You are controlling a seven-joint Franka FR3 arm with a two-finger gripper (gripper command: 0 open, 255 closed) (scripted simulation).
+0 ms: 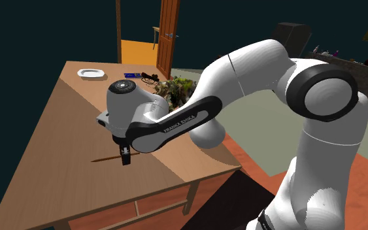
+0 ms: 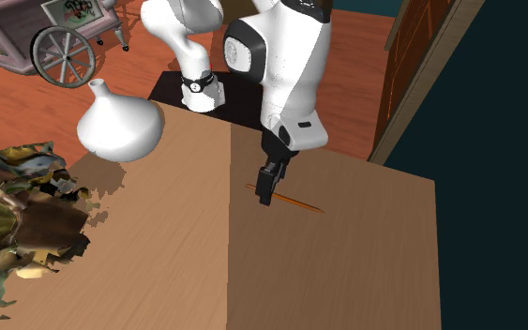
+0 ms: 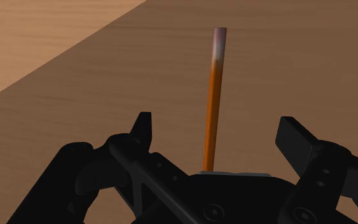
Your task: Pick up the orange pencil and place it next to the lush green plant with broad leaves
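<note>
All-black 2-finger gripper stands low over the brown wooden table. Jaws are wide, straddling the slim orange pencil without contact, evidently aligned for closing. The pencil lies flat, well apart from the leafy green plant.

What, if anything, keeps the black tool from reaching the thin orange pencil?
Likely nothing, so yes: the black tool sits open astride the thin orange pencil on the brown wooden table, with nothing between them.
</note>
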